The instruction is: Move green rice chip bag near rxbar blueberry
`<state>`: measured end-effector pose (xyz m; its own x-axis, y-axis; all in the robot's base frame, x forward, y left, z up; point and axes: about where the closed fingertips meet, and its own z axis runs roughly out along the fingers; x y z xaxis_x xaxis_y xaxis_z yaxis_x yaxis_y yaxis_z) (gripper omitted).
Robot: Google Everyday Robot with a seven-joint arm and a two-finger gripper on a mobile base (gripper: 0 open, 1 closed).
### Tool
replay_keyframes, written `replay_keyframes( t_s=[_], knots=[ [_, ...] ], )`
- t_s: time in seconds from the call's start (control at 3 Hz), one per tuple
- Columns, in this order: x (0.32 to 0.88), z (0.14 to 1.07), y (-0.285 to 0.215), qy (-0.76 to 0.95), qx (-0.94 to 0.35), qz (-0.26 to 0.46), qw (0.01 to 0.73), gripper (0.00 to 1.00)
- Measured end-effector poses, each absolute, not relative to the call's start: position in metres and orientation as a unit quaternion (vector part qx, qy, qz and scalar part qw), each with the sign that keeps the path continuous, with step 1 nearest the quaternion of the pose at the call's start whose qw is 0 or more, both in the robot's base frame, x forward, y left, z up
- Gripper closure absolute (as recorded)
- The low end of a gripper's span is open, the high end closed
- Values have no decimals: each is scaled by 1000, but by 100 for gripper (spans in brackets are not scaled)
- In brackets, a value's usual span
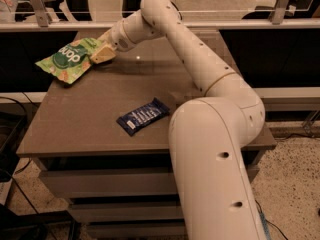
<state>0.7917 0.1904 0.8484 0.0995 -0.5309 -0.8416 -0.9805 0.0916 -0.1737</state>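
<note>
The green rice chip bag (67,61) is at the far left corner of the table (90,119), tilted, with its left end past the table's edge. My gripper (102,53) is at the bag's right end, with its tan fingers closed on that edge. The rxbar blueberry (143,116), a slim dark blue bar with white lettering, lies flat near the front middle of the table, well apart from the bag and gripper. My white arm reaches from the lower right across the table to the bag.
The table is a brown cabinet with drawers (110,181) below its top. A rail with metal posts (37,6) runs behind it. My arm's large lower link (210,174) covers the table's right front part.
</note>
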Motion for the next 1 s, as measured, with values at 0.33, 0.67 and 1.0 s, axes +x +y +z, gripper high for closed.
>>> replay_keyframes(
  t_s=[0.33,0.67,1.0],
  knots=[
    [781,872,171,607,-614,262,432,100],
    [759,893,138,610,-603,250,450,100],
    [730,897,97,629,-582,236,459,100]
  ],
)
